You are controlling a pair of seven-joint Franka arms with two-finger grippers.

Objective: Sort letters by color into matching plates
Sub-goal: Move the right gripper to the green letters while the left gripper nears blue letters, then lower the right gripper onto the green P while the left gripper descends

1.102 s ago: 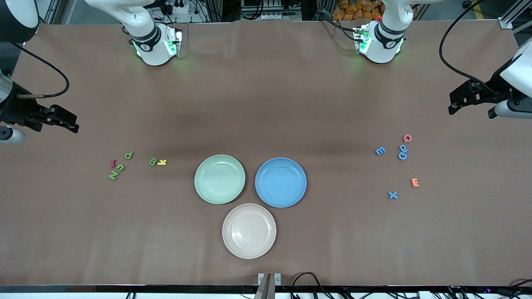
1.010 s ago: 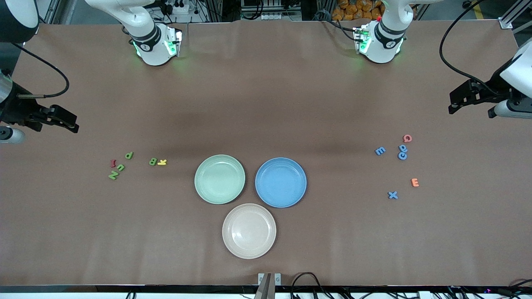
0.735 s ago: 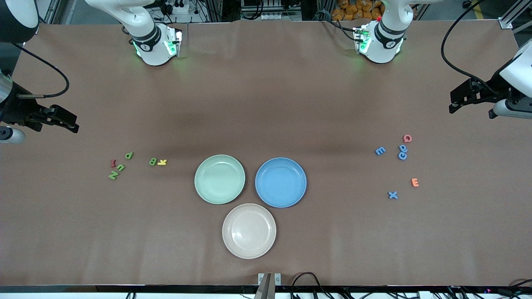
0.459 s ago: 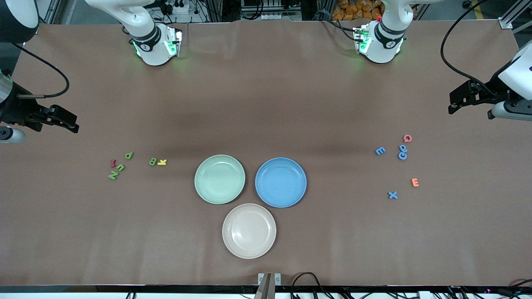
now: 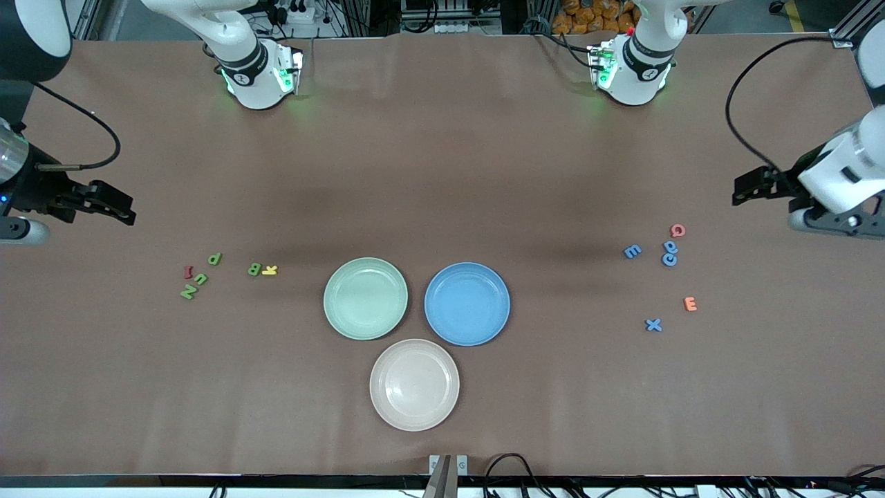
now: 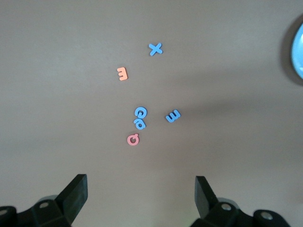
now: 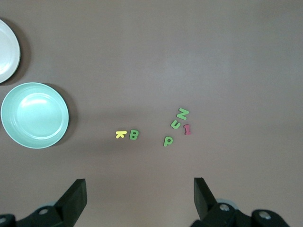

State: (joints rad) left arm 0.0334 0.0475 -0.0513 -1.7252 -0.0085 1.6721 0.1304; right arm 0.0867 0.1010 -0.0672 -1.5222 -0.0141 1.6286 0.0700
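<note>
This was a robotics lab, not a home or shop. Two white robot arm bases with green status lights (image 5: 261, 76) were bolted along the far edge of a wide table covered in plain brown sheeting (image 5: 442, 173). Past that edge stood aluminium framing and white power strips (image 5: 453, 28), and loose black cables (image 5: 508, 465) trailed at the near edge.

three plates (image 5: 366, 298), twelve letters (image 5: 653, 324)
</note>
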